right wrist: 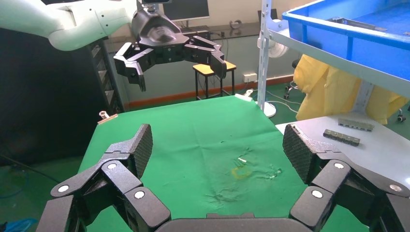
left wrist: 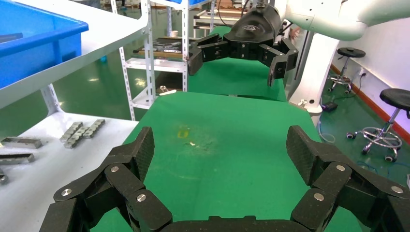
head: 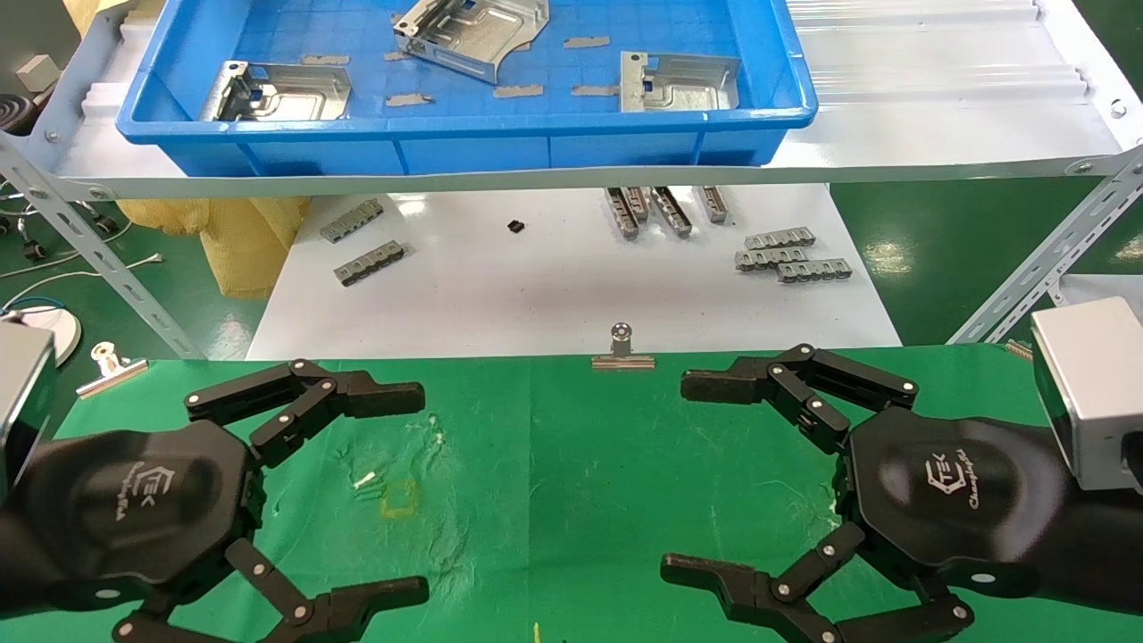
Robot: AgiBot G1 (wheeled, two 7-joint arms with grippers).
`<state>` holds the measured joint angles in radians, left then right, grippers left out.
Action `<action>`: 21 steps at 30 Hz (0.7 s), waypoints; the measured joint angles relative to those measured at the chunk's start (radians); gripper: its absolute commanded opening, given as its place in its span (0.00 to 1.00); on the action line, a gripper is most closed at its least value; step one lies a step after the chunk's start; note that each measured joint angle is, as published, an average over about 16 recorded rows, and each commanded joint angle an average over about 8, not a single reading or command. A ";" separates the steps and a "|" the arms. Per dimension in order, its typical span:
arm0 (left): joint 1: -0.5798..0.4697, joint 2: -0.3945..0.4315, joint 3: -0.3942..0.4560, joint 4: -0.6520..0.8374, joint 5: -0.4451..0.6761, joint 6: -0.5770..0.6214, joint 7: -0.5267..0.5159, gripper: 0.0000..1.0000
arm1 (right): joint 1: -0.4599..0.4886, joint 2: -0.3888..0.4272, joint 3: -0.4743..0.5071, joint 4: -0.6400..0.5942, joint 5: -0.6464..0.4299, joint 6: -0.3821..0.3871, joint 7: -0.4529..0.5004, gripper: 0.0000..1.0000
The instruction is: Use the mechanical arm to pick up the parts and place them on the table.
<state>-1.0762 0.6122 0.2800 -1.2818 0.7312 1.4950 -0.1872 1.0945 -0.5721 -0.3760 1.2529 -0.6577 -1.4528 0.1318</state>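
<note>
Three silver stamped parts lie in the blue tray up on the shelf: one at the left (head: 279, 91), one tilted at the back (head: 473, 34), one at the right (head: 680, 82). Both mechanical arms hover high over the green-cloth table (head: 554, 464), palms facing each other. My left gripper (head: 421, 493) (left wrist: 220, 145) is open and holds nothing. My right gripper (head: 677, 476) (right wrist: 216, 145) is also open and empty. Each wrist view shows the other arm's gripper far across the cloth: the right gripper (left wrist: 234, 70) and the left gripper (right wrist: 180, 72).
The blue tray (head: 464, 147) sits on a white shelf with slanted braces (head: 1045, 259). Grey ribbed bars (head: 790, 254) (head: 366, 241) lie on the white tabletop below. Binder clips (head: 622, 350) (head: 109, 366) pin the cloth's far edge. A yellow mark (head: 398, 498) sits on the wrinkled cloth.
</note>
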 measured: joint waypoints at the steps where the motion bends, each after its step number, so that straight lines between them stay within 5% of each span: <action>1: 0.000 0.000 0.000 0.000 0.000 0.000 0.000 1.00 | 0.000 0.000 0.000 0.000 0.000 0.000 0.000 1.00; 12: 0.000 0.000 0.000 0.000 0.000 0.000 0.000 1.00 | 0.000 0.000 0.000 0.000 0.000 0.000 0.000 1.00; 20: 0.000 0.000 0.000 0.000 0.000 0.000 0.000 1.00 | 0.000 0.000 0.000 0.000 0.000 0.000 0.000 0.00; 21: 0.000 0.000 0.000 0.000 0.000 0.000 0.000 1.00 | 0.000 0.000 0.000 0.000 0.000 0.000 0.000 0.00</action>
<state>-1.0762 0.6122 0.2800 -1.2818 0.7312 1.4950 -0.1872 1.0945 -0.5721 -0.3760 1.2529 -0.6577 -1.4529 0.1318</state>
